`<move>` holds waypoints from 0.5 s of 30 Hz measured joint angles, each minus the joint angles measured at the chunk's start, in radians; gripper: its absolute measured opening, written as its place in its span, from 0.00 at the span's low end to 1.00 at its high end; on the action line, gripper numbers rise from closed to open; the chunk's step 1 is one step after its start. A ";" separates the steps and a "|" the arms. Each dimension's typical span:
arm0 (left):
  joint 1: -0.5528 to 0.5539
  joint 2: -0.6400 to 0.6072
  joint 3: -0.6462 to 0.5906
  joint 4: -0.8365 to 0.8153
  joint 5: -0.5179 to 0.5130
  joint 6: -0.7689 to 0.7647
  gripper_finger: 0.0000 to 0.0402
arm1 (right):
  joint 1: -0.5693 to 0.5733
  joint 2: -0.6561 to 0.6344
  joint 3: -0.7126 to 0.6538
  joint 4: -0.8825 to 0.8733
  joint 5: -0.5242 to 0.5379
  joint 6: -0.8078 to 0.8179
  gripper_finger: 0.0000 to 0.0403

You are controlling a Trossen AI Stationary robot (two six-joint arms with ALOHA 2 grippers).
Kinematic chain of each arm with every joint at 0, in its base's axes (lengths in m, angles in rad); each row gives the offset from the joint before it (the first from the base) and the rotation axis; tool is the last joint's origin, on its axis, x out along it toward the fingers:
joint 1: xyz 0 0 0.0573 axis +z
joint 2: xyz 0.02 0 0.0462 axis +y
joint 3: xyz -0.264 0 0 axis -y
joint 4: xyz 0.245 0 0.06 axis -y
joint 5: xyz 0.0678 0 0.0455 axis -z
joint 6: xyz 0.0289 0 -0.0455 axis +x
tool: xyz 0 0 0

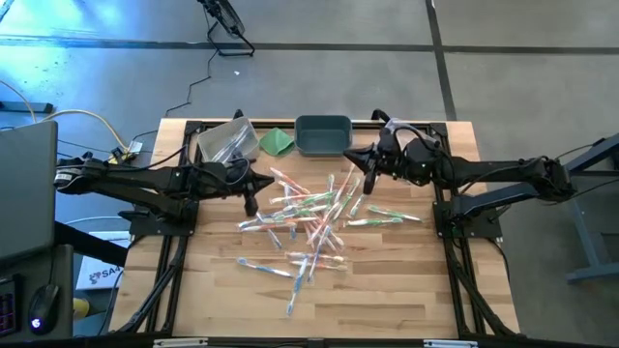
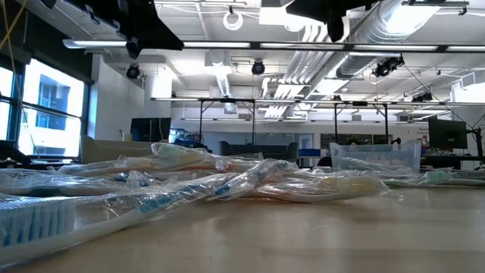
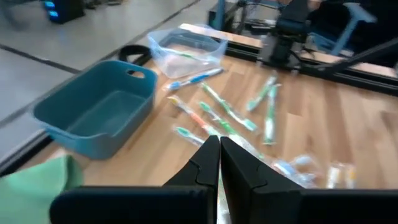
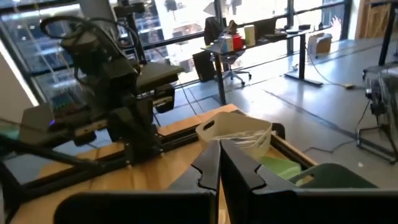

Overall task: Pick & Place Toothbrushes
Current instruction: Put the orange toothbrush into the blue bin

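hovering clenched: left fingers (image 1: 250, 190), right fingers (image 1: 368, 172), flanking toothbrushes (image 1: 311, 217) mid-table.

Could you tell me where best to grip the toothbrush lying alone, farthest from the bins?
Probably at mid-handle on that toothbrush, coming straight down from above and closing across its thin width. It lies flat on the table, with bare wood on both sides.
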 joint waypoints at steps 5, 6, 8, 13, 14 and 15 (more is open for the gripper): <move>0.000 0.000 0.000 0.034 0.033 -0.041 0.03 | 0.000 0.000 0.000 0.000 0.009 -0.064 0.01; 0.000 0.000 0.000 0.035 0.034 -0.053 0.03 | 0.000 0.000 0.000 0.000 0.008 -0.065 0.01; 0.000 0.000 0.000 0.032 0.034 -0.059 0.03 | 0.000 0.000 0.000 -0.006 0.005 -0.050 0.01; 0.000 0.000 0.000 0.032 0.034 -0.088 0.02 | 0.000 0.000 0.000 -0.065 -0.021 -0.062 0.01; 0.000 0.000 0.000 0.032 0.034 -0.100 0.01 | 0.000 0.000 0.000 -0.072 -0.019 -0.075 0.01; -0.001 0.000 0.000 0.031 0.034 -0.105 0.01 | 0.000 0.000 0.000 -0.080 -0.016 -0.092 0.01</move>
